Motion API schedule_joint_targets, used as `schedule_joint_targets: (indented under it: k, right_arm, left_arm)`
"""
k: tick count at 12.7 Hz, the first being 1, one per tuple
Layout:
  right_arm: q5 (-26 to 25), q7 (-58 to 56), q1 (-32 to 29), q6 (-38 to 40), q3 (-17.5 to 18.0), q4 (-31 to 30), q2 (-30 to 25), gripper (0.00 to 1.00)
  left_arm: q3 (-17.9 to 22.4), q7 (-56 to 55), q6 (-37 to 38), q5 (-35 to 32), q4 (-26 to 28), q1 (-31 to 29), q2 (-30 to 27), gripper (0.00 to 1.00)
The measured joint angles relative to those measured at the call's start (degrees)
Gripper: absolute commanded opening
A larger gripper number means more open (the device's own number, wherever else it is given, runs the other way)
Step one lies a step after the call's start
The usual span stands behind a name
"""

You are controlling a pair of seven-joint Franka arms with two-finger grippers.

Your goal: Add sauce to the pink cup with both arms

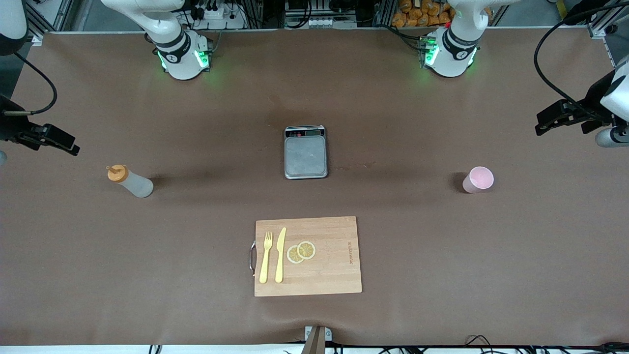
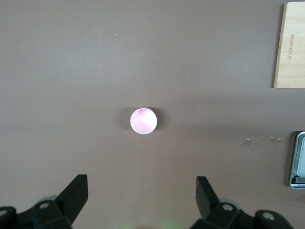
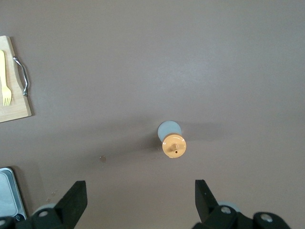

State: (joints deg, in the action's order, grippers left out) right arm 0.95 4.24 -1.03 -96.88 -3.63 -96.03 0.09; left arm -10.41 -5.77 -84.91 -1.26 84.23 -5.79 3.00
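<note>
Sauce standing toward right arm's end of table, pink cup toward left arm's end. Right gripper hovering agape over sauce, left gripper agape over pink cup (both empty). Risk: off-centre pinch toppling light bottle.

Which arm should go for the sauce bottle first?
Right. Its open tool hangs over the table right by the bottle, which stands at that arm's end. The left tool, also open, is over the cup at its own end, so it suits the cup.
</note>
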Motion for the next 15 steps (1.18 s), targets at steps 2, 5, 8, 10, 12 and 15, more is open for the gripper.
schedule_joint_targets:
  k: [2, 5, 8, 10, 12, 15]
  right_arm:
    - [0.0, 0.0, 0.0, 0.0, 0.0, 0.0, 0.0, 1.0]
    - [0.0, 0.0, 0.0, 0.0, 0.0, 0.0, 0.0, 1.0]
    - [0.0, 0.0, 0.0, 0.1, 0.0, 0.0, 0.0, 1.0]
    - [-0.2, 0.0, -0.2, 0.1, 0.0, 0.0, 0.2, 1.0]
    - [-0.3, 0.0, -0.8, 0.1, 0.0, 0.0, 0.7, 1.0]
    - [-0.3, -0.1, -2.4, 0.1, 0.0, 0.0, 2.1, 1.0]
  left_arm:
    - [0.0, 0.0, 0.0, 0.0, 0.0, 0.0, 0.0, 1.0]
    - [0.1, 0.0, 0.0, -0.2, 0.0, 0.0, 0.0, 1.0]
    - [-0.1, 0.0, 0.0, -2.2, 0.0, 0.0, 0.0, 1.0]
    - [-0.1, 0.0, 0.1, -2.3, 0.3, -0.1, 0.0, 1.0]
    - [0.0, 0.0, 0.1, -2.3, 1.0, -0.3, 0.1, 1.0]
    - [0.1, 0.0, -1.1, -2.3, 3.4, -1.3, 0.1, 1.0]
